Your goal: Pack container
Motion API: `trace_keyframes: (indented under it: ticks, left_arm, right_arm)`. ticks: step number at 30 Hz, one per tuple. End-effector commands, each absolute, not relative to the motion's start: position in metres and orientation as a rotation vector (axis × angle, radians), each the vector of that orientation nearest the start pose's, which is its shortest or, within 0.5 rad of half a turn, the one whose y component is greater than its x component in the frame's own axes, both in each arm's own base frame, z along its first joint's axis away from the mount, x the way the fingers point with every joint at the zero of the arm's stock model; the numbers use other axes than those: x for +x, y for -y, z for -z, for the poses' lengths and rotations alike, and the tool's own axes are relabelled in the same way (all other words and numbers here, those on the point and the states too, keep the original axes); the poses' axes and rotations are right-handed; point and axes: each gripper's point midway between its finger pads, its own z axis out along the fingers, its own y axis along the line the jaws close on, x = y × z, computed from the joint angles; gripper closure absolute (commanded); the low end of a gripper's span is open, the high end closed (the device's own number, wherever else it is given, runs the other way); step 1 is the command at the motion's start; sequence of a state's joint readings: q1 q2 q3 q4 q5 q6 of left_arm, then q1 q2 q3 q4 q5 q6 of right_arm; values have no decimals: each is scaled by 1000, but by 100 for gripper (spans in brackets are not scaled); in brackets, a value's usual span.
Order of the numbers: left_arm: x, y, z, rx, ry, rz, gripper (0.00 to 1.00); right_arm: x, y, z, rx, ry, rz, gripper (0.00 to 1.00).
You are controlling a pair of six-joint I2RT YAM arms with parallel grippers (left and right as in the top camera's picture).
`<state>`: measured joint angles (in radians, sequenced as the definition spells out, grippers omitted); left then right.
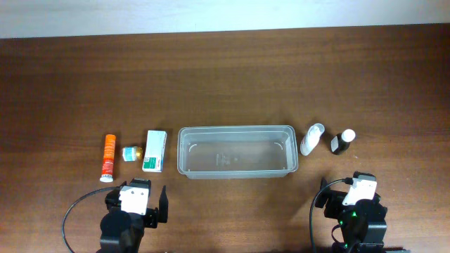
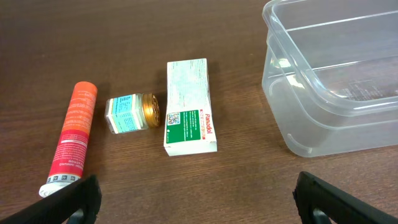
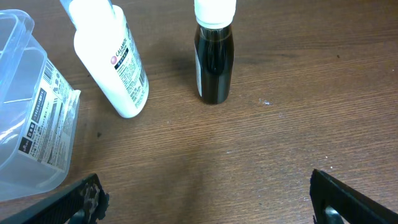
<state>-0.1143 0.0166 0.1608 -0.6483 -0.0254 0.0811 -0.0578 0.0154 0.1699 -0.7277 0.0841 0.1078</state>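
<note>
The container (image 1: 181, 151) sits empty on the table (image 1: 225, 77), ahead of your left gripper (image 2: 199, 205) and off to its right; for your right gripper (image 3: 211, 205) it lies ahead and to the left, with only one rounded corner in that wrist view. Both grippers hold nothing, their fingers spread wide and hovering over bare wood, well apart from every item. Straight ahead of the left gripper lies the white-and-green carton (image 2: 188, 107), flat, its long side running away from you; just left of it is a small jar (image 2: 130, 113) on its side, gold lid toward the carton; further left, ahead of the left finger, lies an orange tube (image 2: 71, 140). Ahead of the right gripper and slightly left, a white bottle (image 3: 115, 62) stands upright near the container's corner; just right of it is a dark bottle (image 3: 214, 59), white cap at the far end; you cannot tell whether it stands or lies.
</note>
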Motion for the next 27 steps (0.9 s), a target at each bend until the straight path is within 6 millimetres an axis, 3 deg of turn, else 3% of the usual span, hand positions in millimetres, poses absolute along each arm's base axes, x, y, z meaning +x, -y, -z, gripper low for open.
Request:
trace_keyframes:
  ticks: [1,4,5,6,9,12,15,18,21,24,27]
  left_arm:
    - [204,20,-93,178,-2064,8,0]
    - [204,20,-93,178,-2064,8,0]
    - [204,20,-93,178,-2064,8,0]
    - [204,20,-93,178,-2065,8,0]
    - [204,20,-93,178,-2065,8,0]
    - [204,20,-93,178,-2064,8,0]
    - [204,20,-93,178,-2065,8,0]
    - [204,20,-93,178,-2065,8,0]
    - [204,20,-93,178,-2064,7,0]
    - [204,20,-93,178,-2065,8,0]
    - [204,20,-93,178,-2064,8,0]
  right_arm:
    - [194,25,-81,222,-2125,56,1]
    - [200,25,-90,220,-2079,52,2]
    - [208,23,-103,228,-2016,25,2]
    - [216,12,-120,247,-1940,-91,2]
    - [219,-9,-126,268,-1918,-284,2]
    - [224,-12,-142,297,-1848,-350,2]
    - [227,-29,-179,202,-1740,-446,2]
    - [224,-27,-225,189,-1703,-433,2]
    - [230,-26,-272,181,-1806,-393,2]
    - [244,-19,-301,207,-1996,-330,2]
    - [267,-27,-337,214,-2205,-381,2]
